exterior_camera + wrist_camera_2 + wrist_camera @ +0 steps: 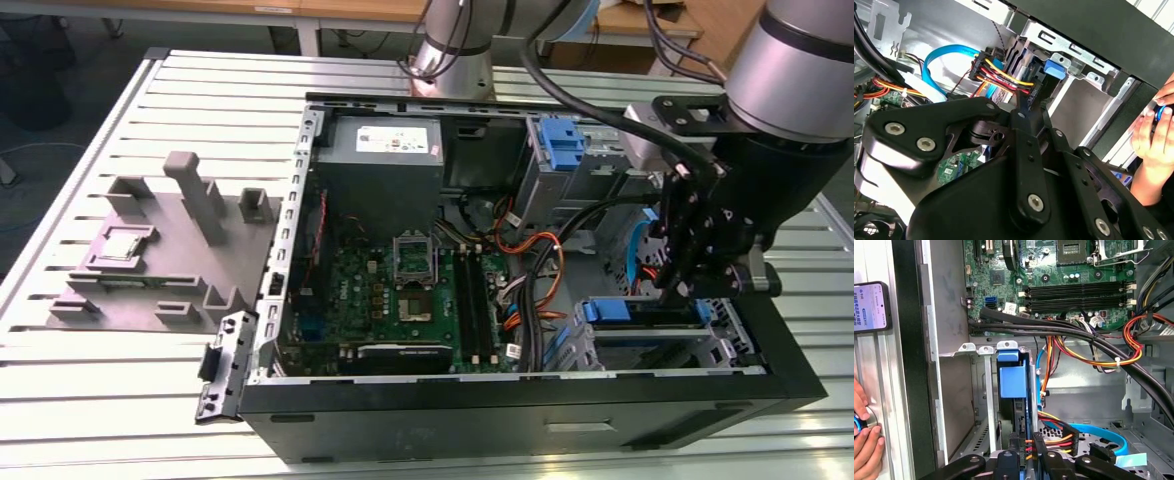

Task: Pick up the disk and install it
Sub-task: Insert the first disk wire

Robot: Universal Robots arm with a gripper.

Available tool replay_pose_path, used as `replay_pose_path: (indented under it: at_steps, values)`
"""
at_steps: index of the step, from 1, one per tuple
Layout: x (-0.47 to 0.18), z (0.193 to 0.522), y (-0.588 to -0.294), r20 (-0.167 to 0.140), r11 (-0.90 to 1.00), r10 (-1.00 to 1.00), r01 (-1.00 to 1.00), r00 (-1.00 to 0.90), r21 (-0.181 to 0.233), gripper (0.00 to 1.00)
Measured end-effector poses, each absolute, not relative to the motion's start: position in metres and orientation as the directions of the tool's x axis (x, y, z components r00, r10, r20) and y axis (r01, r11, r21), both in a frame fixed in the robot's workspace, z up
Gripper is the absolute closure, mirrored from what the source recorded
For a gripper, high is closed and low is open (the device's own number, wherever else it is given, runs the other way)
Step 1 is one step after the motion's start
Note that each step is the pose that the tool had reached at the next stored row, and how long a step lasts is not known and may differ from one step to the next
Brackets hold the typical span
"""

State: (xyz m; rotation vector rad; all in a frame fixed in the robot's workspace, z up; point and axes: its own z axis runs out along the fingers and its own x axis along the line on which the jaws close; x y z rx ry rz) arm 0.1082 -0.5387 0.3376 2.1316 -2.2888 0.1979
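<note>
The disk (627,310) stands on edge in the drive cage at the near corner of the open computer case (534,400), on the exterior view's right. Its blue carrier frame (1013,382) shows between the cage's metal rails in the first wrist view. In the second wrist view its blue tab (1055,67) shows by the cage wall. My gripper (683,290) hangs over the end of the disk that is on the exterior view's right. Its black fingers (1006,462) hang just above that end, slightly open. Red, yellow and black wires with a black plug (1054,432) run right beside them.
Inside the case lie the motherboard (400,290), a grey power-supply box (380,145), a tall blue latch (561,140) and thick black cables (1054,330). A grey parts fixture (147,260) stands on the exterior view's left. A person's hand (864,440) and a phone (871,305) rest outside the case wall.
</note>
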Motion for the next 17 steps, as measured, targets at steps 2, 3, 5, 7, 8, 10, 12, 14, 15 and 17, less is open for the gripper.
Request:
replay_pose_path:
  at_steps: [2, 3, 5, 7, 8, 10, 12, 14, 15, 17]
  values:
    - [0.1085, 0.338, -0.5387, 0.089, 0.067, -0.993, -0.994, -0.074, -0.085, 0.75]
    - [0.1087, 0.3381, -0.5386, 0.087, 0.067, -0.993, -0.994, -0.074, -0.083, 0.75]
    - [0.1089, 0.3384, -0.5386, 0.085, 0.067, -0.994, -0.995, -0.074, -0.08, 0.75]
    - [0.1093, 0.3384, -0.5386, 0.083, 0.068, -0.994, -0.995, -0.074, -0.077, 0.75]
    - [0.1096, 0.3384, -0.5386, 0.082, 0.068, -0.994, -0.995, -0.074, -0.075, 0.75]
    - [0.1104, 0.3384, -0.5387, 0.079, 0.068, -0.994, -0.995, -0.074, -0.071, 0.75]
    - [0.1111, 0.3384, -0.5387, 0.076, 0.069, -0.994, -0.996, -0.074, -0.065, 0.75]
    - [0.1117, 0.3384, -0.5386, 0.075, 0.069, -0.995, -0.996, -0.073, -0.061, 0.75]
    - [0.1116, 0.3384, -0.5386, 0.074, 0.069, -0.995, -0.996, -0.074, -0.06, 0.75]
    - [0.1117, 0.3384, -0.5387, 0.074, 0.069, -0.995, -0.996, -0.073, -0.06, 0.75]
